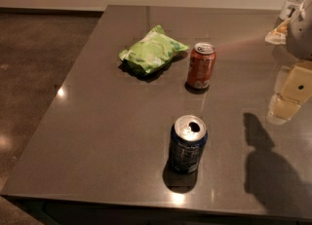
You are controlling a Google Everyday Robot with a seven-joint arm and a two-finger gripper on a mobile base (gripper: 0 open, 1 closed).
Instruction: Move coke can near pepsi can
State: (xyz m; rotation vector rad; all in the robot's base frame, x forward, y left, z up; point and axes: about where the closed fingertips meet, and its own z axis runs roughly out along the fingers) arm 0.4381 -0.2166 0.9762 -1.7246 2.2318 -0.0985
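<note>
Standing upright on the dark grey polished tabletop, the red-orange coke can with a silver top has its long axis vertical and its top facing up. It sits a little past the table's middle, toward the far side. Just to its left, close but apart, lies a crumpled green snack bag. The dark blue pepsi can with pale print also stands upright with its opened silver top facing up. It is nearer the front edge, well apart from the red can and slightly to its left. Bare tabletop lies between the two cans and on both sides of the blue one. The cream-coloured gripper hangs over the table's right side, to the right of both cans and touching neither. It is open.
</note>
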